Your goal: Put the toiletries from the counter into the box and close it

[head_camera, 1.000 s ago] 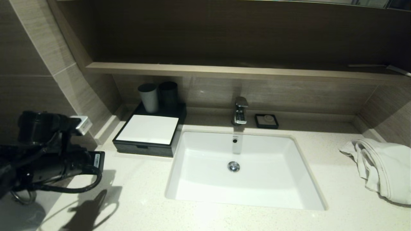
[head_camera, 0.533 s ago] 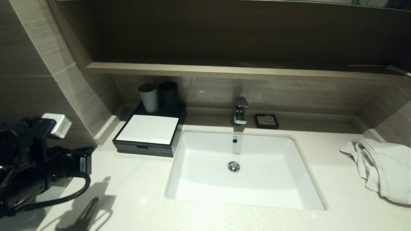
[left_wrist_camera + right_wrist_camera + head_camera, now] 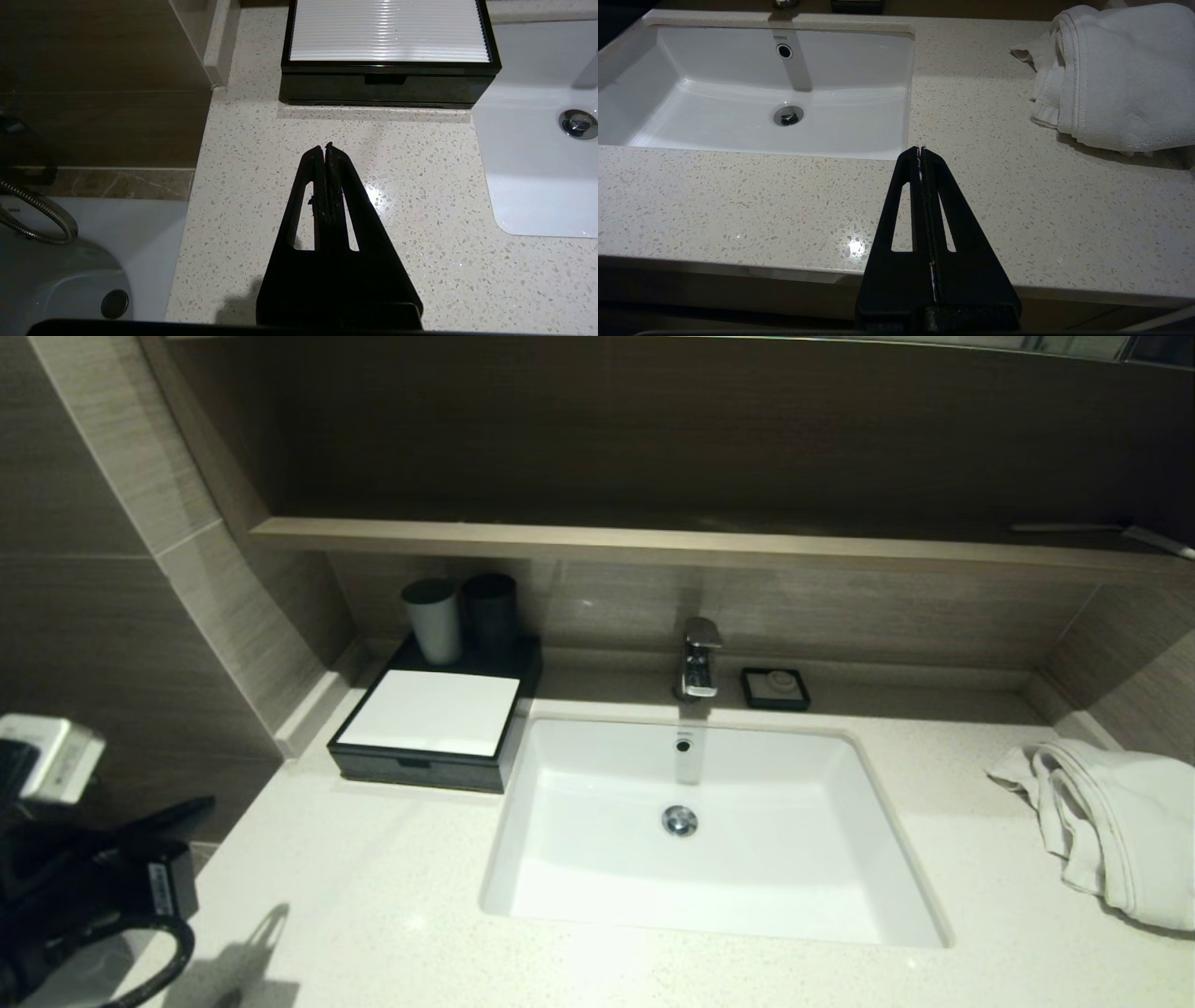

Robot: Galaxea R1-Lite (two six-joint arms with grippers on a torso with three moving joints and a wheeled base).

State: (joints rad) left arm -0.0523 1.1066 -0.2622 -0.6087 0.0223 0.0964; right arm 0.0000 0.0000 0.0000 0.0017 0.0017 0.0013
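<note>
The black box (image 3: 425, 723) with its white top panel stands at the back left of the speckled counter (image 3: 373, 896), beside the basin; its front drawer is pushed in. It also shows in the left wrist view (image 3: 390, 56). No toiletries show in any view. My left gripper (image 3: 325, 148) is shut and empty, held above the bare counter in front of the box; its fingers and the arm's body (image 3: 84, 877) show at the head view's lower left. My right gripper (image 3: 920, 150) is shut and empty over the counter's front edge, right of the basin.
A white basin (image 3: 560, 910) with a chrome tap (image 3: 700, 658) sits in the counter's middle. Two cups (image 3: 434, 616) stand on the back part of the box. A small black soap dish (image 3: 775, 688) lies by the tap. A white towel (image 3: 1111, 821) lies at the right. A wooden shelf (image 3: 653, 541) runs above.
My left arm has drawn back and up toward the lower left corner of the head view, away from the box. The box and everything else have stayed still.
</note>
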